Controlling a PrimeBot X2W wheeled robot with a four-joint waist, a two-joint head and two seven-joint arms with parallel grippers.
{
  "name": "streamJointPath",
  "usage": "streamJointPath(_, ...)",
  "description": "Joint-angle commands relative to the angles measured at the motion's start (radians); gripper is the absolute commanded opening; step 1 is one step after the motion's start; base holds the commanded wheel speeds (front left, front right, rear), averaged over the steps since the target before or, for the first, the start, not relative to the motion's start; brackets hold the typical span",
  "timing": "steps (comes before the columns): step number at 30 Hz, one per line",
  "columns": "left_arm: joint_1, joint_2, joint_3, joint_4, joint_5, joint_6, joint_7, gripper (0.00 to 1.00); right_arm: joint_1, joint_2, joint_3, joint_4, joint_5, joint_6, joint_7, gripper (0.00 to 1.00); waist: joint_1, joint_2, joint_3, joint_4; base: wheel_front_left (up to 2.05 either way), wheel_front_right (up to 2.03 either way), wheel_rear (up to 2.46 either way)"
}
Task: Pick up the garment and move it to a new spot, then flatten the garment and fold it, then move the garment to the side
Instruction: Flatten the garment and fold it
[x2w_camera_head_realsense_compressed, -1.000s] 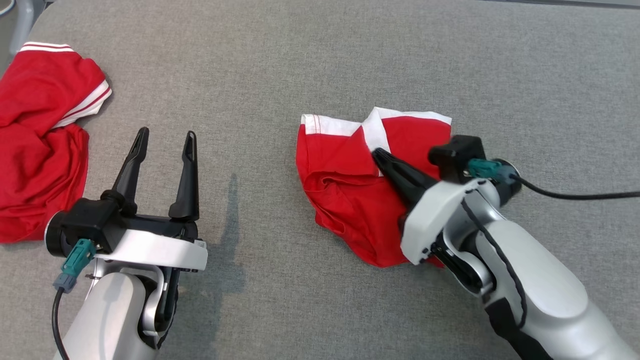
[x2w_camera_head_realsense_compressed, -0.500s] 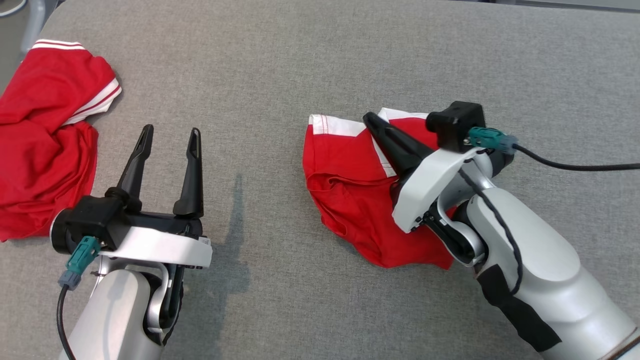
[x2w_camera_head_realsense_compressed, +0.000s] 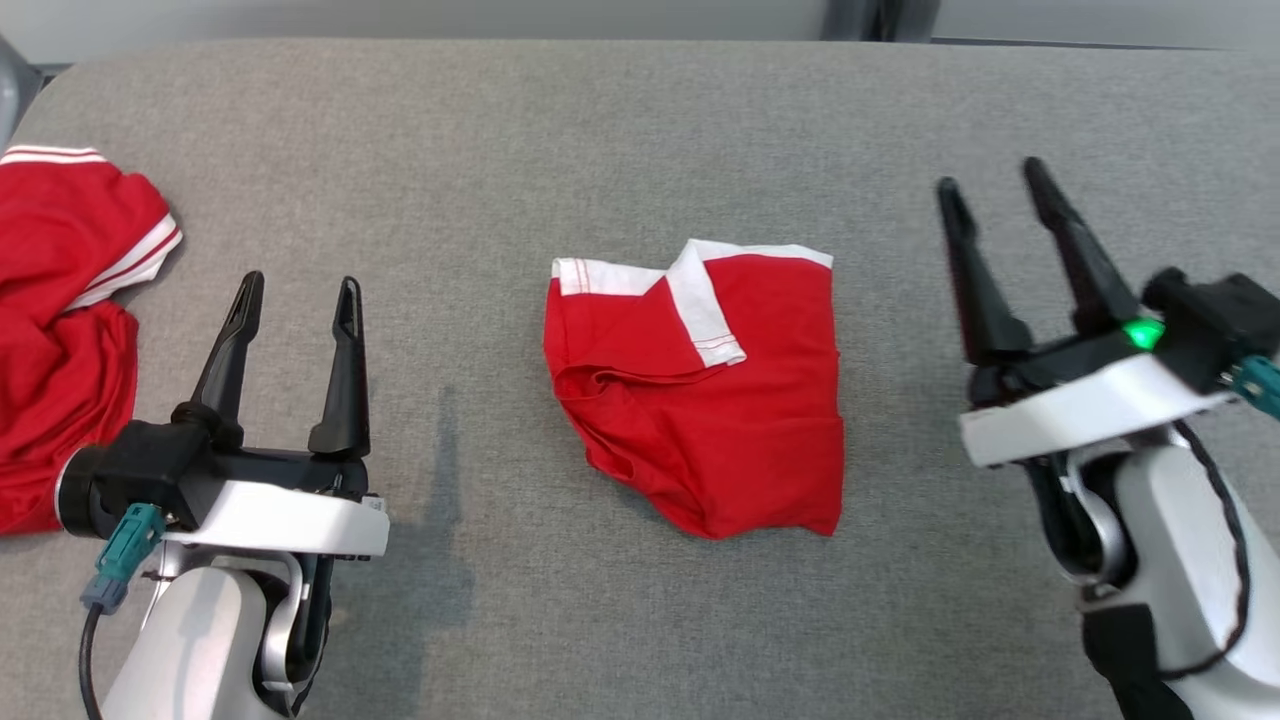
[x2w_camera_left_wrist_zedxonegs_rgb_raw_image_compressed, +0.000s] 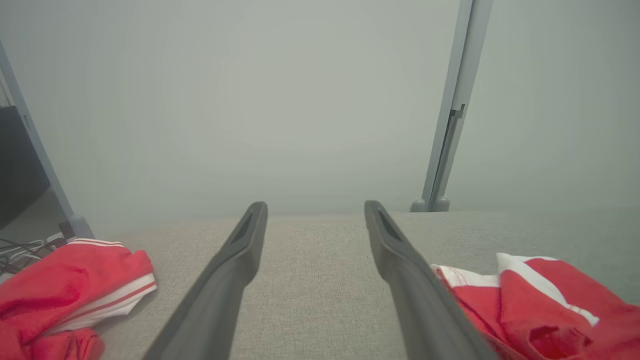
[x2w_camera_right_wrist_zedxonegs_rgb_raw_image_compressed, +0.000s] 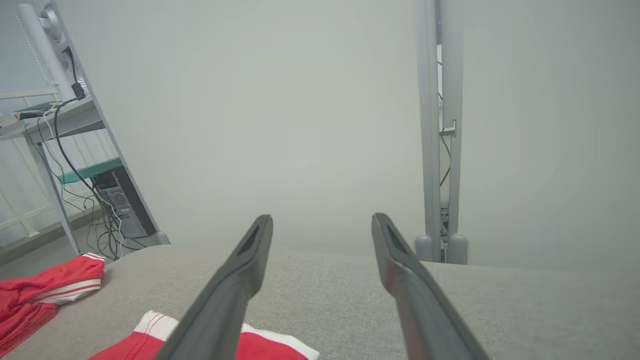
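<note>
A pale wall (x2w_camera_right_wrist_zedxonegs_rgb_raw_image_compressed: 300, 125) and a metal post (x2w_camera_right_wrist_zedxonegs_rgb_raw_image_compressed: 440, 150) stand behind the grey fabric tabletop (x2w_camera_head_realsense_compressed: 600, 120) (cables (x2w_camera_right_wrist_zedxonegs_rgb_raw_image_compressed: 102, 220) under a desk (x2w_camera_right_wrist_zedxonegs_rgb_raw_image_compressed: 55, 117)).

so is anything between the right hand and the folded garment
Nothing visible does: only bare grey table lies between the right hand and the folded red garment. The crumpled red garment sits far off at the left edge.

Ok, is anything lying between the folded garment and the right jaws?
No. In the head view, bare grey tabletop runs from the folded garment to the open right jaws.
</note>
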Motion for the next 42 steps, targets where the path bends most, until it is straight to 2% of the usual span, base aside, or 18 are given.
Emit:
streamJointPath(1,0.011,0.009,0.003,-0.005,0.007,0.006,-0.001,1.00,0.019,0.002,-0.012,-0.009,-0.010,0.000,0.005,1.00,0.0000,0.0000,-0.011,-0.012,0.00,0.00,0.00)
streamJointPath(7,0.038,0.025,-0.002,-0.037,0.011,0.016,0.019,1.00,0.172,0.021,-0.194,-0.132,-0.078,0.000,0.059,1.00,0.0000,0.0000,-0.040,-0.036,0.00,0.00,0.00)
streamJointPath(14,0.076,0.038,-0.011,-0.073,0.012,0.026,0.043,1.00,0.325,0.051,-0.297,-0.225,-0.113,0.000,0.116,1.00,0.0000,0.0000,-0.070,-0.055,0.00,0.00,0.00)
streamJointPath(23,0.092,0.052,-0.016,-0.099,0.007,0.032,0.064,1.00,0.403,0.076,-0.320,-0.282,-0.115,0.000,0.160,1.00,0.0000,0.0000,-0.073,-0.066,0.00,0.00,0.00)
streamJointPath(33,0.078,0.054,-0.020,-0.100,0.003,0.035,0.061,1.00,0.396,0.084,-0.324,-0.281,-0.111,0.000,0.175,1.00,0.0000,0.0000,-0.063,-0.058,0.00,0.00,0.00)
streamJointPath(39,0.067,0.054,-0.020,-0.094,0.000,0.035,0.055,1.00,0.370,0.069,-0.292,-0.282,-0.111,0.000,0.192,1.00,0.0000,0.0000,-0.052,-0.049,0.00,0.00,0.00)
streamJointPath(40,0.065,0.054,-0.020,-0.093,-0.001,0.035,0.054,1.00,0.362,0.064,-0.279,-0.282,-0.108,0.000,0.198,0.47,0.0000,0.0000,-0.050,-0.047,0.00,0.00,0.00)
streamJointPath(41,0.062,0.054,-0.020,-0.092,-0.002,0.035,0.054,1.00,0.356,0.058,-0.262,-0.278,-0.104,0.000,0.209,0.00,0.0000,0.0000,-0.047,-0.045,0.00,0.00,0.00)
streamJointPath(42,0.062,0.054,-0.020,-0.092,-0.002,0.035,0.054,1.00,0.356,0.058,-0.262,-0.278,-0.104,0.000,0.209,0.00,0.0000,0.0000,-0.047,-0.045,0.00,0.00,0.00)
